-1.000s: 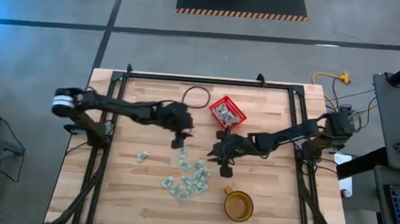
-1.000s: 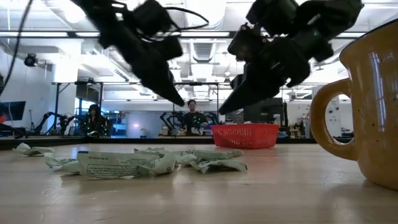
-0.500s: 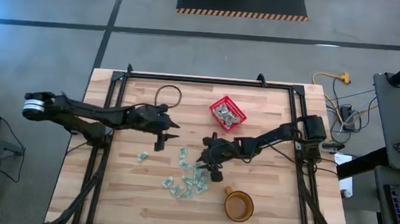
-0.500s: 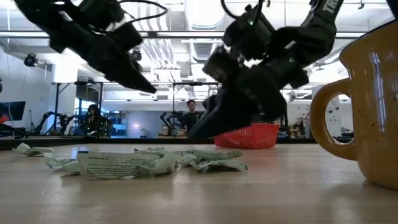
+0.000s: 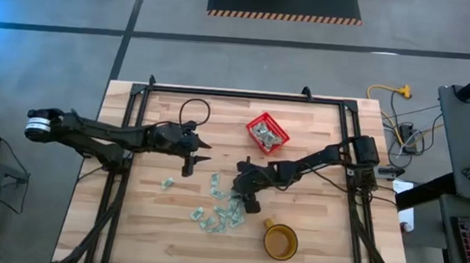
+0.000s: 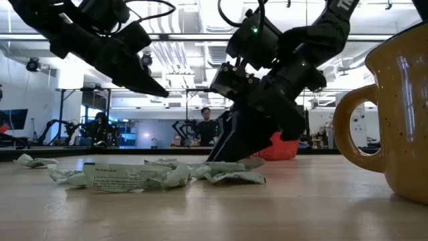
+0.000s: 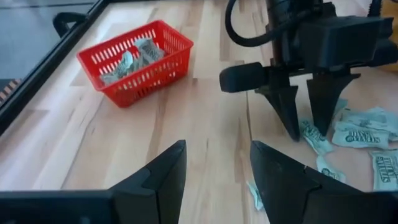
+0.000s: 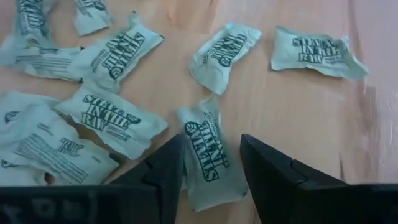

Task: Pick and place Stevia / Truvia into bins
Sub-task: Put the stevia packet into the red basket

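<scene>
Several pale green sachets (image 5: 216, 210) lie flat in a loose heap on the wooden table, printed side up in the right wrist view (image 8: 112, 115). The red basket (image 5: 267, 134) stands farther back and holds some sachets (image 7: 127, 59). My right gripper (image 5: 242, 201) is open and low over the heap's right side. Its fingers stand on either side of one sachet (image 8: 208, 155), with the tips down at the table in the left wrist view (image 7: 305, 127). My left gripper (image 5: 198, 156) is open, hangs in the air left of the basket, and holds nothing. My right gripper comes from above, pointing down, with one finger (image 8: 165, 168) on each side of a single sachet lying flat on the table. I cannot tell whether the fingers touch it.
An amber cup with a handle (image 5: 280, 242) stands near the table's near edge, right of the heap, and fills the right of the low view (image 6: 394, 114). One sachet (image 5: 166, 183) lies apart on the heap's left. A black frame runs round the table.
My right gripper has moved from beside the basket toward the near edge and a little left, and has come down onto the heap until its tips reach the table. My left gripper has drawn back from over the heap toward the table's left, then held still.
</scene>
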